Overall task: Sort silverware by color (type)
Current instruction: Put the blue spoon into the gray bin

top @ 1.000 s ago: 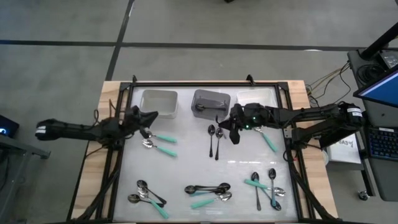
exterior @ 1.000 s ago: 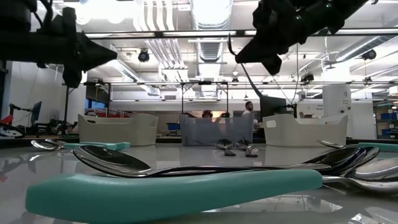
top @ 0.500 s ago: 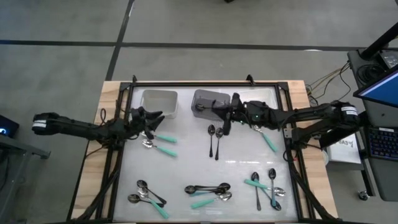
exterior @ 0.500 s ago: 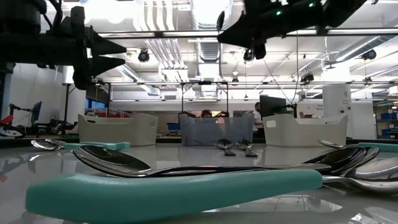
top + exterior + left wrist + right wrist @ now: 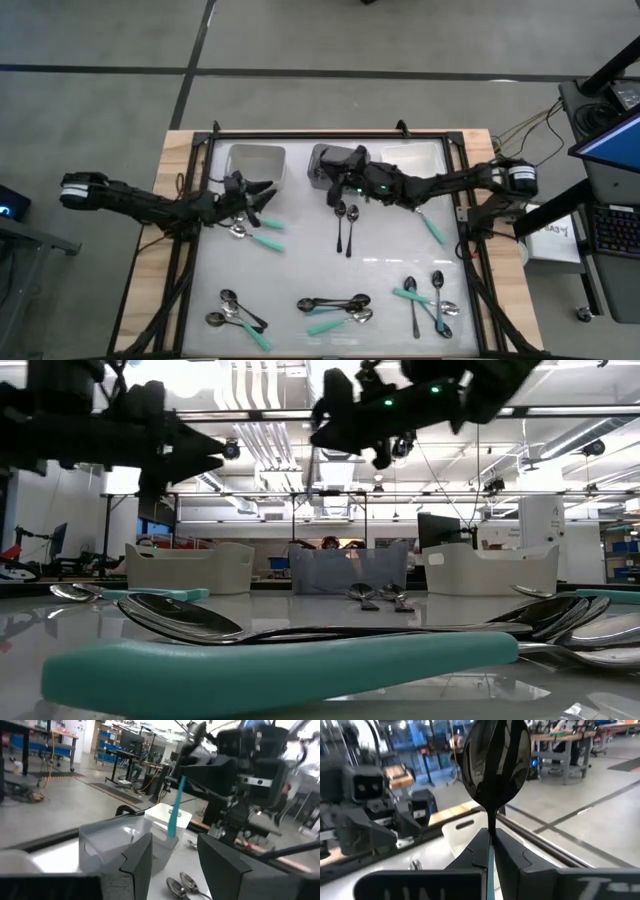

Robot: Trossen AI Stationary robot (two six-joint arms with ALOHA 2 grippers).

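Observation:
My right gripper (image 5: 336, 188) is at the near edge of the grey bin (image 5: 335, 160), above the table. It is shut on a spoon with a dark glossy bowl (image 5: 496, 760) and a teal handle (image 5: 175, 810). My left gripper (image 5: 262, 193) is open and empty. It hovers over two teal-handled spoons (image 5: 262, 232) that lie flat on the table near the white left bin (image 5: 256, 163). The left wrist view looks between its fingers (image 5: 137, 860) toward the right gripper and the held spoon. My right gripper pinches the spoon between its two fingers at the thin neck (image 5: 490, 822), where the bowl meets the teal handle. The fingers come nearly level from the table's right and lie across the spoon. The spoon is lifted clear and roughly upright, bowl up, handle hanging below.
A second white bin (image 5: 410, 158) stands at the far right. Two dark spoons (image 5: 345, 225) lie at mid-table and one teal-handled spoon (image 5: 432, 228) lies to their right. Spoon clusters lie at the near left (image 5: 238, 315), near middle (image 5: 335, 305) and near right (image 5: 425, 298).
My right gripper has carried the spoon toward the table's left and far edge, up to the grey bin. It has tipped from a downward slant to nearly level. My left gripper has opened and shifted a little toward the table's right.

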